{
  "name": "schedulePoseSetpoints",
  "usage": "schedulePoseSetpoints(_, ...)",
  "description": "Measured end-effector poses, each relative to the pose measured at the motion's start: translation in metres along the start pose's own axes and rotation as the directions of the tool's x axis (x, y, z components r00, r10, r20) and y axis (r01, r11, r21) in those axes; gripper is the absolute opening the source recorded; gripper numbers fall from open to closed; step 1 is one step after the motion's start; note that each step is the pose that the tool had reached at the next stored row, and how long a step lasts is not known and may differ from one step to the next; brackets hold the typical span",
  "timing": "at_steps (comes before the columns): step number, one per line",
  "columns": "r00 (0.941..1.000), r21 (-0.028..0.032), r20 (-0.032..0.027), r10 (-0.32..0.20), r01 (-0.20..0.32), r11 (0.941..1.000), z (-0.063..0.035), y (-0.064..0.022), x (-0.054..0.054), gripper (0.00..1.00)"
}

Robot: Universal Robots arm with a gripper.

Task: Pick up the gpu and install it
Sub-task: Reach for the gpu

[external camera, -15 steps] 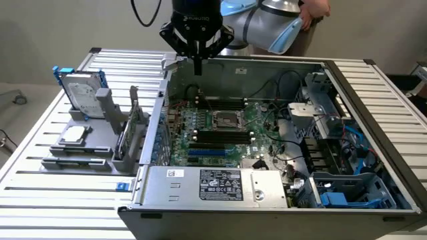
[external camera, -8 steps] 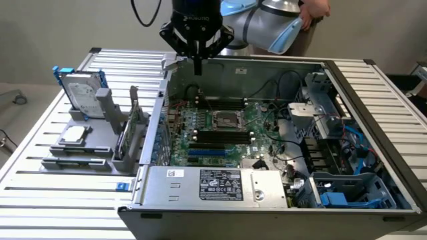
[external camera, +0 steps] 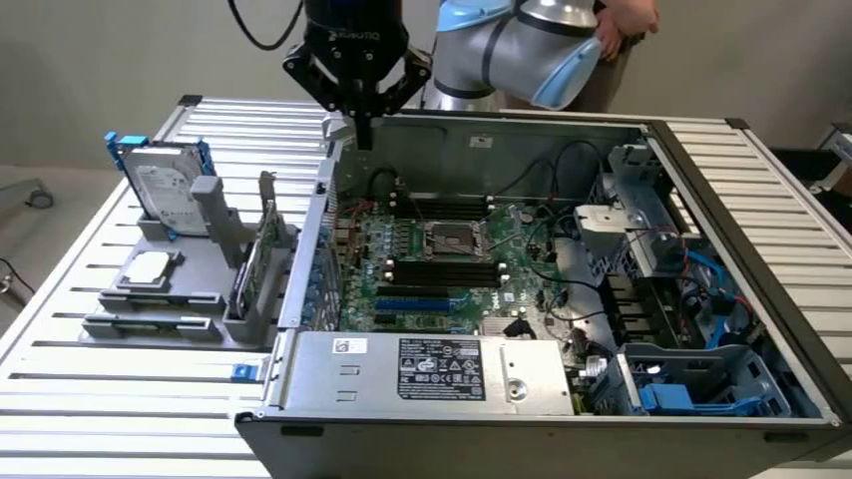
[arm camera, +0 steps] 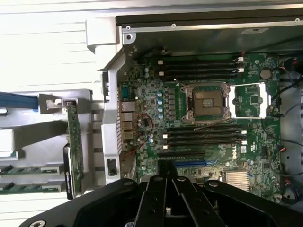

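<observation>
Overhead, pressed together and gripping nothing: jaws of the black two-fingered robot gripper (external camera: pixel 359 132), hanging above the far corner of the open grey metal computer case (external camera: pixel 533 135), toward the exterior view's left. Below the fingertips, inside the case: the green motherboard (arm camera: pixel 142 94), with its square silver processor socket (arm camera: pixel 207 101) and rows of long black memory slots (arm camera: pixel 199 66).

Well apart from the jaws and outside the case: the gpu (arm camera: pixel 74 142), a thin green card with a black shroud on one face, standing on edge in a grey plastic rack (external camera: pixel 174 324), just beside the case's outer wall. Seen from the exterior view, lower than the gripper and to its left, untouched and not yet installed.

Farther along the same rack, toward the exterior view's left: a silver hard drive in a blue frame (external camera: pixel 167 185), upright. Underneath everything, a white slatted table (external camera: pixel 120 409). Behind the pale blue and silver robot arm (external camera: pixel 520 45), at the upper edge, a person's hand (external camera: pixel 629 25).
</observation>
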State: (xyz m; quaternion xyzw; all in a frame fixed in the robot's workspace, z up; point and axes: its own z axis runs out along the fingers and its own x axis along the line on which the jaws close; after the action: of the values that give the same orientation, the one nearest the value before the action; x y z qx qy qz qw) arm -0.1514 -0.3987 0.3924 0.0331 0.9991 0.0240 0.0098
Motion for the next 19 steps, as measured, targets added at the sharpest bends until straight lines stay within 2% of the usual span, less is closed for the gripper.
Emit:
schedulePoseSetpoints(6,1.0,0.0004,-0.0014,-0.002,0.002,1.0,0.0011,-0.0018,0.026,0.11)
schedulePoseSetpoints(19,0.9999,0.0047,-0.0094,-0.012,0.012,0.9999,0.0107,-0.0054,0.074,0.11)
